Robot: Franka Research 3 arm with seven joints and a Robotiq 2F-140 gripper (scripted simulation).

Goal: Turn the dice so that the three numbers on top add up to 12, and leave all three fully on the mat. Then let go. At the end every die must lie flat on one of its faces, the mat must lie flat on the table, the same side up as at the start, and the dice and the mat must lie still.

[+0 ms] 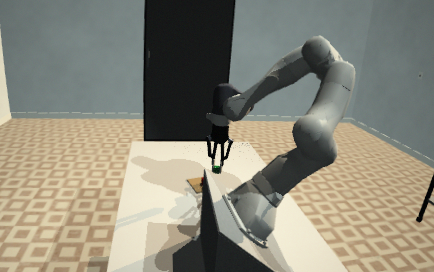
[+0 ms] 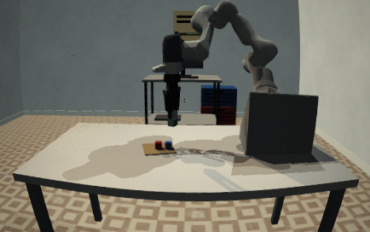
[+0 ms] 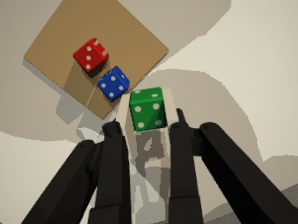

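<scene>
My gripper (image 1: 216,166) (image 2: 172,122) (image 3: 148,104) is shut on the green die (image 1: 216,169) (image 3: 147,110), held well above the table, off the mat's edge. In the wrist view the green die's large camera-facing side shows four pips; a narrower side also shows pips. The brown mat (image 1: 193,185) (image 2: 148,150) (image 3: 125,45) lies flat. On it sit the red die (image 2: 158,145) (image 3: 90,56), with three pips on its large face, and the blue die (image 2: 168,145) (image 3: 114,83), showing four. In the top view the dark panel hides the blue die.
The white table (image 1: 131,200) (image 2: 106,171) carries the mat. A dark upright panel (image 1: 210,215) (image 2: 281,124) stands by the arm's base, to the right of the mat in the exterior view. A small desk (image 2: 153,78) and stacked crates (image 2: 218,95) stand behind the table.
</scene>
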